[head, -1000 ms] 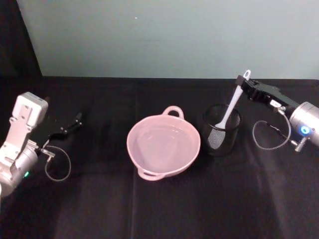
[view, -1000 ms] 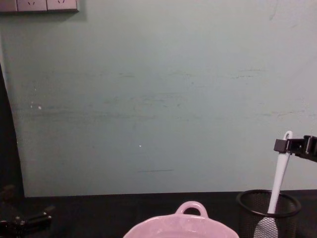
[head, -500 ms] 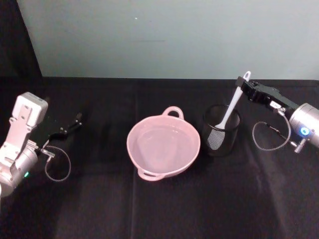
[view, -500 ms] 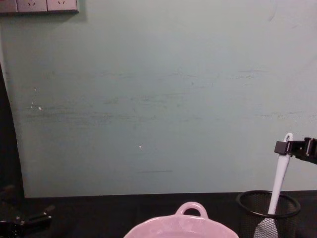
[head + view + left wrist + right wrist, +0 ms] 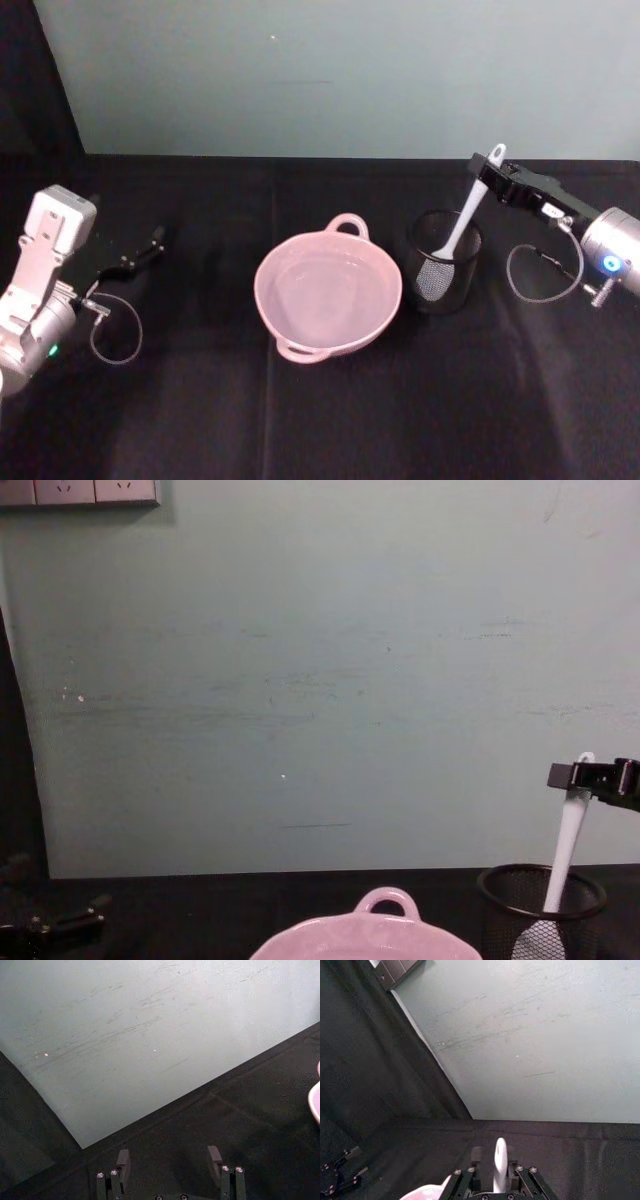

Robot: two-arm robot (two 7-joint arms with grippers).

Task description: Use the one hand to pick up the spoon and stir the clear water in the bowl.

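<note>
Right gripper (image 5: pixel 489 171): over on the right, above the far rim of the mesh cup, and its fingers are opening around the top of the spoon's handle; the right wrist view shows the white handle loose between the two black fingers (image 5: pixel 476 1154).
Spoon (image 5: pixel 463 221): being let go near the hole end, leaning down and to the left, with its flat head inside the black wire-mesh cup (image 5: pixel 443 262); from the chest view the handle rises out of the cup to the gripper (image 5: pixel 572 776).
Bowl (image 5: pixel 329 289): pale pink, sitting at the middle of the black table (image 5: pixel 320 410), just left of the mesh cup, clear water inside, loop handle on the far rim.
Left gripper (image 5: pixel 140 251): parked at the far left, low over the table, well apart from the bowl; the left wrist view shows its fingers (image 5: pixel 214 1156) spread apart with nothing between them.
Backdrop: a pale green wall (image 5: pixel 340 70) runs behind the table.
</note>
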